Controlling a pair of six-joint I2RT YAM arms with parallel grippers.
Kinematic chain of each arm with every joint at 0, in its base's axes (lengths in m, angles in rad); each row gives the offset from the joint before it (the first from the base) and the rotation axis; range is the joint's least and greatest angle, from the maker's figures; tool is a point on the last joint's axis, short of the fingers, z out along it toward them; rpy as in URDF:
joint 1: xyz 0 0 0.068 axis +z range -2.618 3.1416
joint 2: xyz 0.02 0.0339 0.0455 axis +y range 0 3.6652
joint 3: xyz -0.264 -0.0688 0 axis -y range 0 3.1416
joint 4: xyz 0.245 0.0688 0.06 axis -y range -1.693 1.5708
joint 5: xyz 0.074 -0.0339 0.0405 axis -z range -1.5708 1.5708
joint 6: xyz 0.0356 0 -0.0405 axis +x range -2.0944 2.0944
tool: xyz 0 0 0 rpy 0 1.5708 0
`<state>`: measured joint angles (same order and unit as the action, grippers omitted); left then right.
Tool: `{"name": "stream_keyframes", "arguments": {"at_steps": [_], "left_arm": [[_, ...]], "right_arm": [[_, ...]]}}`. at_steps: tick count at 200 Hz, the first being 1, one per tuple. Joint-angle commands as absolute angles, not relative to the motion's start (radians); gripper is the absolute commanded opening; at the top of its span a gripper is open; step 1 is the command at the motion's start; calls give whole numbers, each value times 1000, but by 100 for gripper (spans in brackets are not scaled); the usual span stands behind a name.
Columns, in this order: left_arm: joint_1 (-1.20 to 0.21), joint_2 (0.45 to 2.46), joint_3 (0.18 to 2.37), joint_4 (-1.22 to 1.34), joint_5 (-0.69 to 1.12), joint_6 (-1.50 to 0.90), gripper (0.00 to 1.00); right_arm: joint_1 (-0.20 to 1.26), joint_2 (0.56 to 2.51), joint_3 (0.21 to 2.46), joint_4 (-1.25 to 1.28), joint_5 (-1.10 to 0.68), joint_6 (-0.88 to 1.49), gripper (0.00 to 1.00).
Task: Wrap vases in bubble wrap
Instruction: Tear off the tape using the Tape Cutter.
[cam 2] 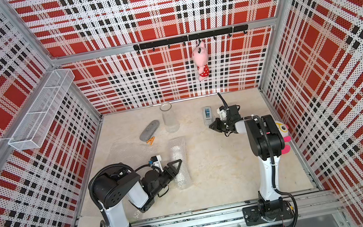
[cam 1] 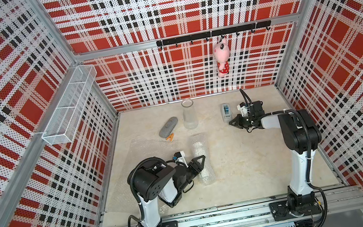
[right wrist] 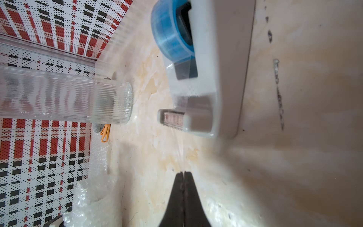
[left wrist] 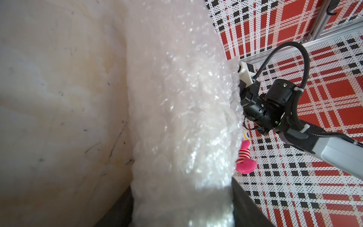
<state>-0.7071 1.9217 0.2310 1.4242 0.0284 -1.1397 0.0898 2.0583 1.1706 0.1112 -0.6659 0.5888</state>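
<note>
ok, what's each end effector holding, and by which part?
Left end effector: gripping the bubble wrap around the lying vase, mid-length. Right end effector: shut, apparently pinching the free end of clear tape drawn from the tape dispenser.

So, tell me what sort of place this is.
Probably a robot test cell: plaid perforated wall panels, left arm and right arm bolted to a front rail, a plush toy hung on a hook bar.

No lettering, brand, number or sign can be read in any view; the tape dispenser (right wrist: 222, 59), just ahead of the right gripper (right wrist: 184, 173), bears a small reddish patch by its cutter, too blurred to tell whether it carries print.
</note>
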Motion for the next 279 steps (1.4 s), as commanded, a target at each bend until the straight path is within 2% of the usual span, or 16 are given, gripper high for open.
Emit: {"name": "stream_keyframes", "arguments": {"at_steps": [1, 105, 185, 226, 253, 279], "left_arm": [[-699, 1962, 204, 1298, 22, -1117, 36], [-699, 1965, 204, 1298, 22, -1118, 36], [-699, 1965, 206, 1298, 22, -1117, 36], [-699, 1963, 204, 1298, 22, -1118, 36], [-701, 1967, 208, 1298, 25, -1116, 36], [-703, 1966, 212, 1298, 32, -1111, 35]], "right_arm": [[97, 2051, 1151, 94, -681, 581, 0], [118, 2028, 1134, 135, -705, 616, 0], [35, 2086, 1161, 65, -621, 569, 0], [7, 2077, 1260, -90, -485, 509, 0], [7, 2035, 1284, -138, -472, 470, 0], [54, 1937, 1251, -125, -539, 424, 0]]}}
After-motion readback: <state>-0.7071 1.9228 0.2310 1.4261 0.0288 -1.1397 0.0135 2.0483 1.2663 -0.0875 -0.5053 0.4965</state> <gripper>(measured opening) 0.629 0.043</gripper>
